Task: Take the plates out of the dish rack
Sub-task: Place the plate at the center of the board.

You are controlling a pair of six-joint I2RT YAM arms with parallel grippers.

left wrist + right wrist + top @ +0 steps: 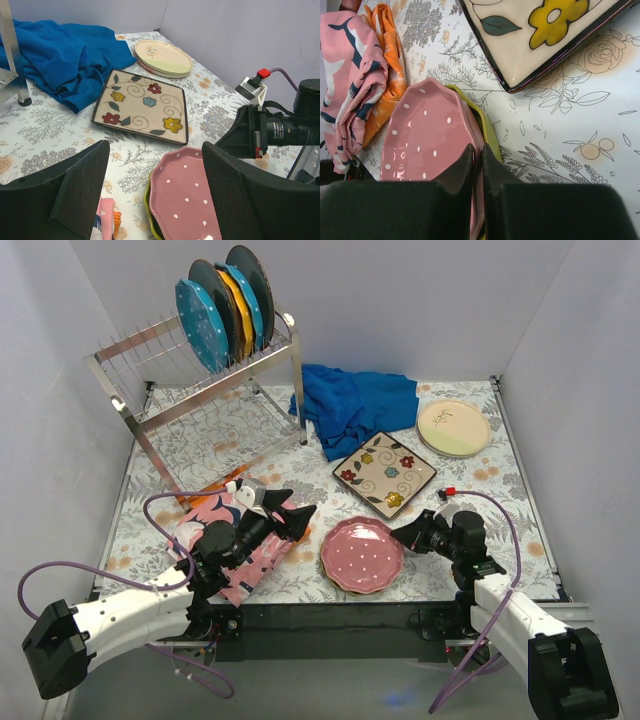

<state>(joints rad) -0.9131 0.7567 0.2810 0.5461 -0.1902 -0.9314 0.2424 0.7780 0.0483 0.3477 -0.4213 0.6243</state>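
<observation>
Right claw (413, 536) pinches the rim of the pink plate (362, 554) — seemingly stacking it on the green plate (489, 131) just below; left claw (299, 516) hangs spread, unneeded.

We find the dish rack (190, 390) at the far left of the table (500, 530), with a row of plates (225, 310) standing upright in its upper tier. To its right lies a crumpled cloth (355, 405), with a round plate (453, 427) further right and a square plate (385, 474) just in front. Nearer us, a top plate (362, 555) sits on a lower plate (487, 131), with a folded cloth (350, 75) to their left.
</observation>
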